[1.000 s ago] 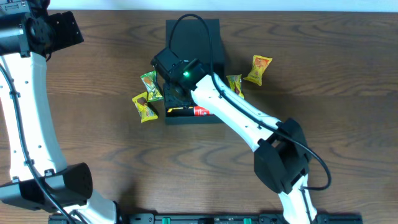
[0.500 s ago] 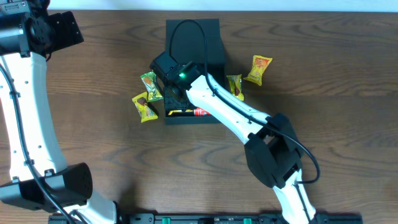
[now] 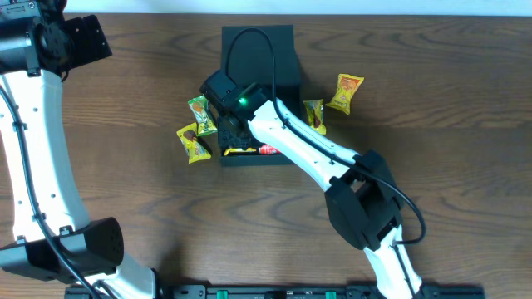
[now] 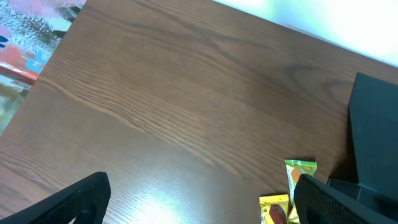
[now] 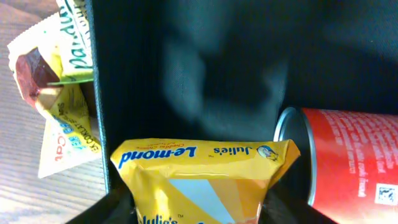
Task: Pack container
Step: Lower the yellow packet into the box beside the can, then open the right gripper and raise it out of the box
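Observation:
The black container [image 3: 287,79] stands at the table's middle with its flap lid open at the back. My right gripper [image 3: 235,137] reaches down into its front left part. In the right wrist view it is opening around a yellow Le-mond snack packet [image 5: 199,177], inside the container against its left wall [image 5: 99,93]. A red can [image 5: 354,162] lies in the container just right of the packet, and it also shows in the overhead view [image 3: 268,150]. My left gripper [image 4: 199,208] is open and empty, high over the table's far left.
A green packet [image 3: 200,115] and a yellow packet [image 3: 193,144] lie on the table left of the container. Two more yellow packets [image 3: 314,115] [image 3: 345,91] lie to its right. The left wrist view shows the left pair [image 4: 298,171] and the container's corner [image 4: 373,124].
My right gripper has moved lower into the container with the packet. The left arm has not moved.

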You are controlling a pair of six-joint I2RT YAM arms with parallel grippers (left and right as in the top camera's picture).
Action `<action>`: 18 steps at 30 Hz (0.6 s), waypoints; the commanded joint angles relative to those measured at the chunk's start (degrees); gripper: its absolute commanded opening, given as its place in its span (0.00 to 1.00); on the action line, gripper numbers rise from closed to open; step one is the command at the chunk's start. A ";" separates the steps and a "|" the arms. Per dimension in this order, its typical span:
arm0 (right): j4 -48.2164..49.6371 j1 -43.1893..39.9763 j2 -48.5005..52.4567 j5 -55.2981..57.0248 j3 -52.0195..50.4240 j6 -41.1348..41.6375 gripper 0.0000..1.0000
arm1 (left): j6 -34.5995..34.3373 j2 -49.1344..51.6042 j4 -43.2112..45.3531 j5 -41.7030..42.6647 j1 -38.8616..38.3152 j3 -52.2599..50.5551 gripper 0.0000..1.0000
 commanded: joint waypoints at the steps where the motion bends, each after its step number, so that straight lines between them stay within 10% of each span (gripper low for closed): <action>1: -0.07 0.37 1.05 -0.04 0.83 0.59 0.63 | -0.02 -1.05 -0.15 0.39 0.22 -0.04 0.95; 18: -8.15 -3.69 -1.79 7.21 15.50 -3.08 0.75 | 0.39 -1.05 0.20 0.42 0.24 -0.04 0.95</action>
